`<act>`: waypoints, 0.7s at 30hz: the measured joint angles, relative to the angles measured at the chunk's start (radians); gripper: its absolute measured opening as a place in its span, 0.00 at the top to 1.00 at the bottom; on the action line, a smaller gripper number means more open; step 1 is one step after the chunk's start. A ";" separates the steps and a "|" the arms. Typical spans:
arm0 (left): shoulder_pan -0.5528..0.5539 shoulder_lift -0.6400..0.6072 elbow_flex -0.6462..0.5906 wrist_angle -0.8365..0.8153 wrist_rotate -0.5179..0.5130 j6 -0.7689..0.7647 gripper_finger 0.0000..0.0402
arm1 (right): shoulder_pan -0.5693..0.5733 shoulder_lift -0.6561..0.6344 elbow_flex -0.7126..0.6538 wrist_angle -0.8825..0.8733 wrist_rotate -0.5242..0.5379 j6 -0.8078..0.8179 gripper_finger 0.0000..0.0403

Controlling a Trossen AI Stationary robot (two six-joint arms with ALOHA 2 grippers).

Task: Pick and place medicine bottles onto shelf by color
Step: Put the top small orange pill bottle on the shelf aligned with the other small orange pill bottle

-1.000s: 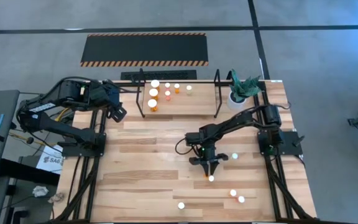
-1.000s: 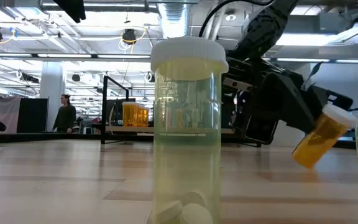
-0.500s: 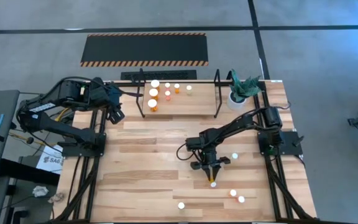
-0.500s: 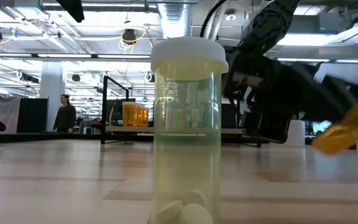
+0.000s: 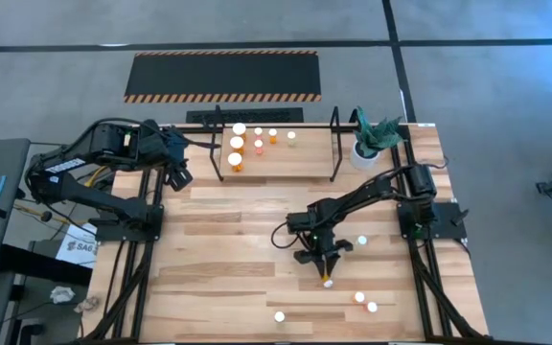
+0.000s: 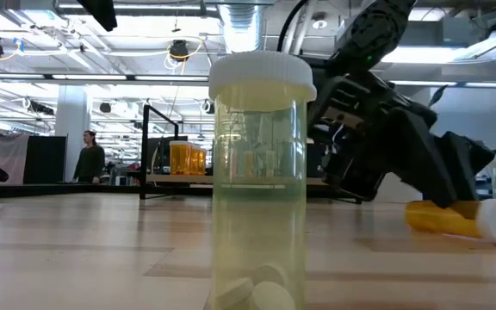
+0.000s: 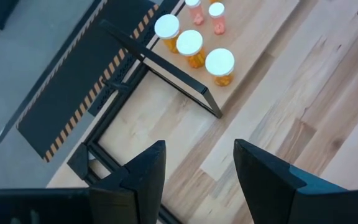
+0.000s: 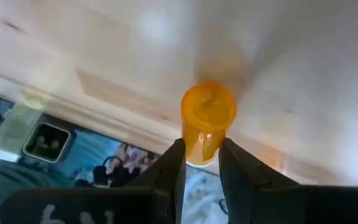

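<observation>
Right gripper (image 5: 325,266), at table centre-right, pinches an orange bottle (image 6: 450,220) lying on its side on the table (image 5: 218,259) at the shelf's (image 5: 276,158) five o'clock; risk: the round body rolls free when lifted; left gripper (image 7: 194,165) waits released.

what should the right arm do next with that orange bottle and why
Probably lift it. The right gripper is closed around the orange bottle, which lies on its side on the table, well short of the shelf. Raising it clear would let the arm carry it there.
</observation>
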 joint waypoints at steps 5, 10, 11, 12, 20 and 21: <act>0.000 0.000 0.000 0.000 0.005 -0.017 0.56 | 0.017 -0.006 0.004 0.002 0.138 -0.010 0.75; 0.000 0.000 0.000 0.000 0.006 -0.033 0.56 | 0.058 -0.009 0.005 0.003 0.242 -0.011 0.75; 0.000 0.000 0.000 0.000 0.006 -0.040 0.56 | 0.067 -0.010 0.006 0.005 0.266 -0.013 0.75; 0.000 0.000 0.000 0.000 0.006 -0.044 0.56 | 0.076 -0.010 0.007 0.007 0.285 -0.015 0.75; 0.000 0.000 0.000 0.000 0.007 -0.069 0.56 | 0.134 -0.016 0.111 -0.051 0.518 -0.167 0.75; 0.000 0.000 0.000 0.000 0.007 -0.073 0.56 | 0.134 -0.023 0.133 -0.066 0.564 -0.207 0.75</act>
